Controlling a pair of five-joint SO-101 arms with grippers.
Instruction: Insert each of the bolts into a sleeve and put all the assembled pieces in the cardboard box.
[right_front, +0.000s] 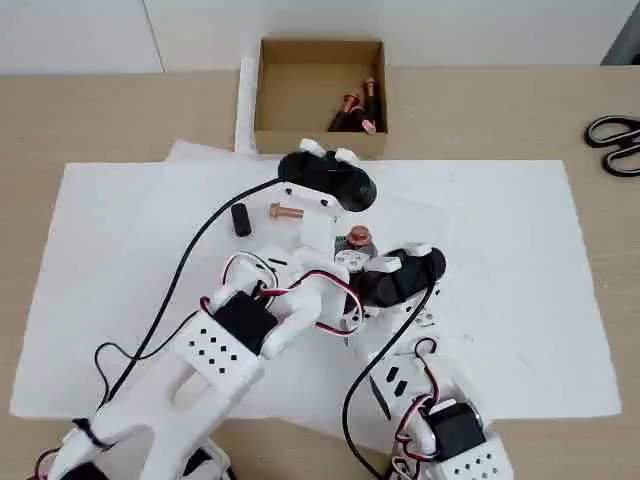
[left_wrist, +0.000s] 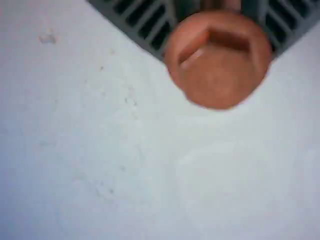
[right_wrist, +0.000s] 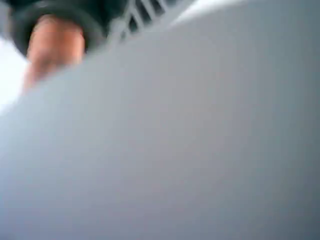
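Overhead, bolt (right_front: 286, 211) lies near sleeve (right_front: 241, 219).

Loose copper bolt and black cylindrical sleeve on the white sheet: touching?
Apart. The high view shows bare white sheet between the copper bolt and the black sleeve.

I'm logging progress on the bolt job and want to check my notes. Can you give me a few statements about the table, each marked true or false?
1. The cardboard box is empty. False: several assembled pieces lie in its right corner.
2. A loose bolt lies on the white sheet. True.
3. The loose sleeve is already on that bolt. False: it lies beside the bolt, apart from it.
4. The scissors lie on the bare table, off the sheet. True.
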